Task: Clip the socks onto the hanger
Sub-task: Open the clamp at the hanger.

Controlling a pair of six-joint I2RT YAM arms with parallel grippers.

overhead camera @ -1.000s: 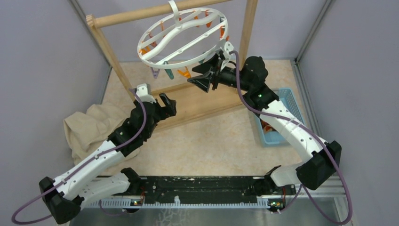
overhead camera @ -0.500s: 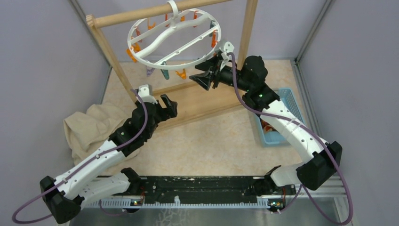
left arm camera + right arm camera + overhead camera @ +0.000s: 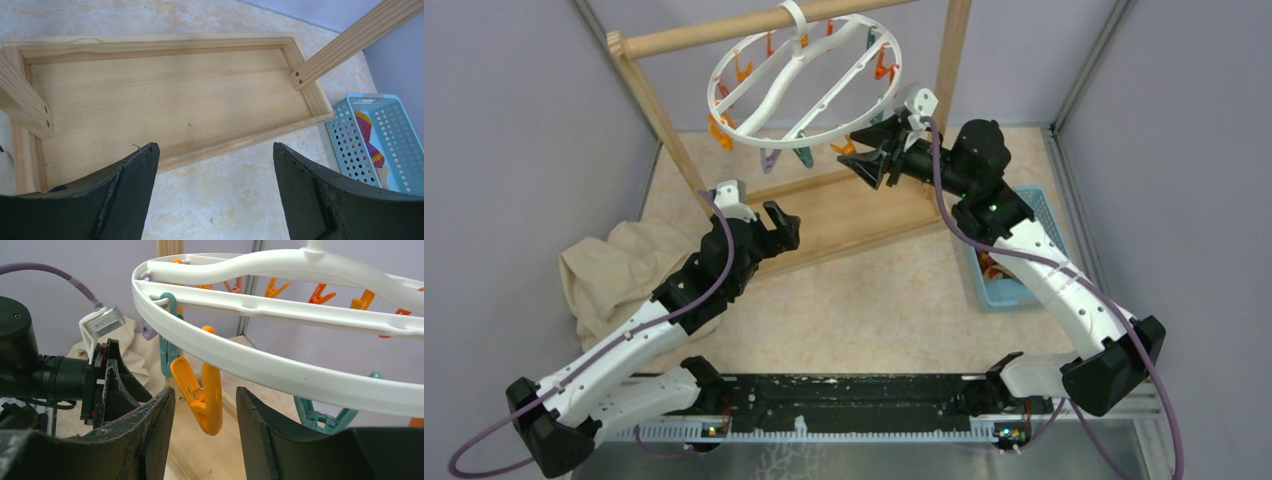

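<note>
Now hanger (image 3: pixel 809 142) slightly rightward versus earlier.

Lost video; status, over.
Left end effector open, empty. Right end effector open at orange plastic clip under white round plastic hanger. Maroon-orange sock in blue basket, unclipped. Nothing seen blocking.

Bright, even, diffuse light throughout; shadows are faint and soft-edged. The metal sheet (image 3: pixel 824 466) along the bottom edge shows pale glare.

Wooden stand (image 3: pixel 864 215) between beige cloth (image 3: pixel 609 270) and blue basket (image 3: pixel 1046 215).
</note>
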